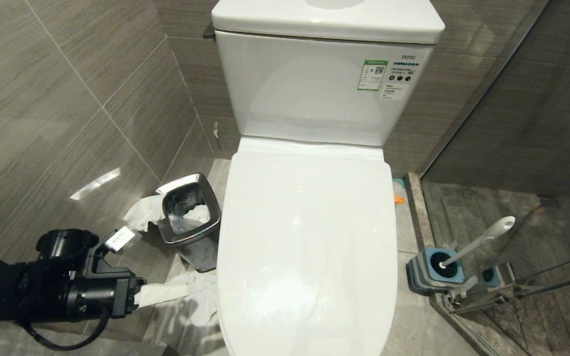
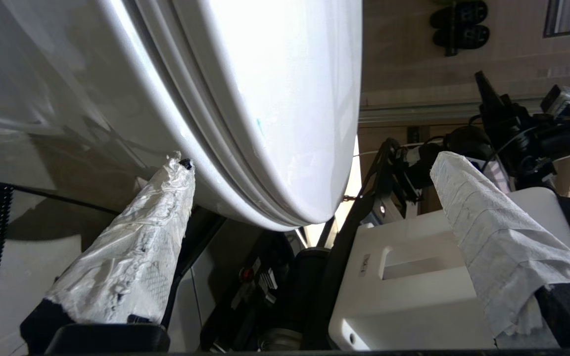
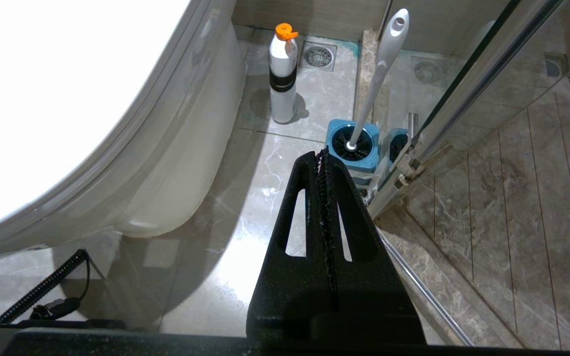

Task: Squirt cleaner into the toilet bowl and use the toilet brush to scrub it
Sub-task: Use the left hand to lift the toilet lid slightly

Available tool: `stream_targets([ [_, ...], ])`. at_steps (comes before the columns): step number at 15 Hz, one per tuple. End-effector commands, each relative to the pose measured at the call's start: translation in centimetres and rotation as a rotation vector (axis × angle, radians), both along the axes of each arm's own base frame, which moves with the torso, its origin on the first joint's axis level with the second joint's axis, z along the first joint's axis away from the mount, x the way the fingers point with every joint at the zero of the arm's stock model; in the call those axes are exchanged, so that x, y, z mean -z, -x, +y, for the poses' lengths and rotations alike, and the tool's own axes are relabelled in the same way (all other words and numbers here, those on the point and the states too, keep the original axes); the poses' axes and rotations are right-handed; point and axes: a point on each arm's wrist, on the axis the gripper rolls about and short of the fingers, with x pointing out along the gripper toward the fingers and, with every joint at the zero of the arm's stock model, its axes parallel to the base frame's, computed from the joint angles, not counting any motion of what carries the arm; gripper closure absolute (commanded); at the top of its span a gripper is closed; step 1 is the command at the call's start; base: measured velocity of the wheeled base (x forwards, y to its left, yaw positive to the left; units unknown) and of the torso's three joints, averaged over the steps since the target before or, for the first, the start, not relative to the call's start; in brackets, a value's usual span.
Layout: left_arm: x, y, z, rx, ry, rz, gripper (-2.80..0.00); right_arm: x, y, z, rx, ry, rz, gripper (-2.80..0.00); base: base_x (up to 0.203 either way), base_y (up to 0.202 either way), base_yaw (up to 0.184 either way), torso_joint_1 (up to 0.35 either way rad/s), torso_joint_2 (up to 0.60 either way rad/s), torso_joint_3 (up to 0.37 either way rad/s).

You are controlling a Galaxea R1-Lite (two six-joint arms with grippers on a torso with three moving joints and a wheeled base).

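Observation:
The toilet bowl (image 2: 42, 74) is covered by its closed white lid (image 1: 307, 247); only the bowl's outer wall shows. My left gripper (image 1: 206, 287) (image 2: 312, 163) is open at the toilet's left side, its fingers (image 2: 166, 207) wrapped in white paper. The edge of the lid and seat lies between them, and one tip sits close under the rim. The cleaner (image 3: 283, 74), white with an orange cap, stands on the floor right of the toilet. The toilet brush (image 1: 483, 240) (image 3: 381, 74) stands in its blue holder (image 3: 354, 146). My right gripper (image 3: 320, 153) is shut and empty, held back short of the holder.
A steel bin (image 1: 188, 212) with crumpled paper stands left of the toilet, just beyond my left arm. The tank (image 1: 324, 84) is behind the lid. A glass shower door with a metal frame (image 3: 463, 84) runs along the right, beside the brush holder (image 1: 436, 269). A floor drain (image 3: 318, 54) lies behind the cleaner.

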Motion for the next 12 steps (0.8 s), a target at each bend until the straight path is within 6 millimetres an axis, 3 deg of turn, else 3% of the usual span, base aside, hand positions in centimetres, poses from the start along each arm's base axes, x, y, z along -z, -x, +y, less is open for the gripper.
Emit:
stream_targets([
  [1,-0.1,-0.2,0.4,-0.002,0.020,-0.006,-2.80,0.0,0.0,0.0,0.001,0.000,0.003,0.00,0.000,0.000,0.000,0.000,0.00,0.000],
  [12,-1.0,1.1,0.2,0.017,0.040,-0.041,-2.80,0.0,0.0,0.0,-0.001,0.000,0.001,0.00,0.000,0.000,0.000,0.000,0.00,0.000],
])
